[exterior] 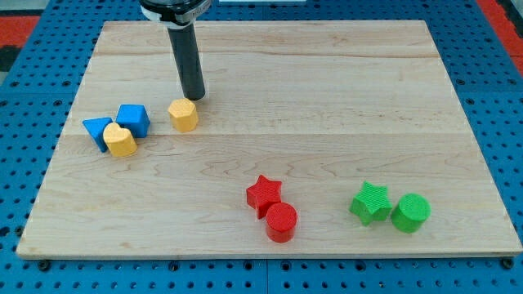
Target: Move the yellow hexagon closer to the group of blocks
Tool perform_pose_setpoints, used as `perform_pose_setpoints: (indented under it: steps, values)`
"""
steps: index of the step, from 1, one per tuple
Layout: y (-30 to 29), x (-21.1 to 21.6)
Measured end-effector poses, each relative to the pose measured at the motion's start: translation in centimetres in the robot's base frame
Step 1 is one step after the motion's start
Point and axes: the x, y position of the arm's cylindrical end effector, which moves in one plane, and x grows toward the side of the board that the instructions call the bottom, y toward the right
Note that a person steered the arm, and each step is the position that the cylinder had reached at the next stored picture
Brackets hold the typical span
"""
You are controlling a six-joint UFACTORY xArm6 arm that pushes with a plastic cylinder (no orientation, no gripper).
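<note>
The yellow hexagon (184, 114) lies on the wooden board (327, 90) in the view's left half. My tip (196, 98) stands just above and right of it, touching or almost touching its upper right edge. To the hexagon's left is a group of three blocks: a blue cube-like block (133, 119), a blue triangle (97, 131) and a yellow heart (120, 141). A small gap separates the hexagon from the blue cube-like block.
A red star (264, 193) and a red cylinder (281, 221) sit at the view's bottom centre. A green star (370, 202) and a green cylinder (410, 212) sit at the bottom right. A blue pegboard (490, 98) surrounds the board.
</note>
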Motion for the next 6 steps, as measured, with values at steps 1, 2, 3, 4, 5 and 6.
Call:
perform_pose_setpoints:
  steps: [1,2,3,4,5,6]
  values:
    - [-0.6,4.9]
    - [-0.6,5.7]
    - [1.6,3.9]
    - [10.5,7.7]
    - [7.9,11.5]
    - [1.9,11.2]
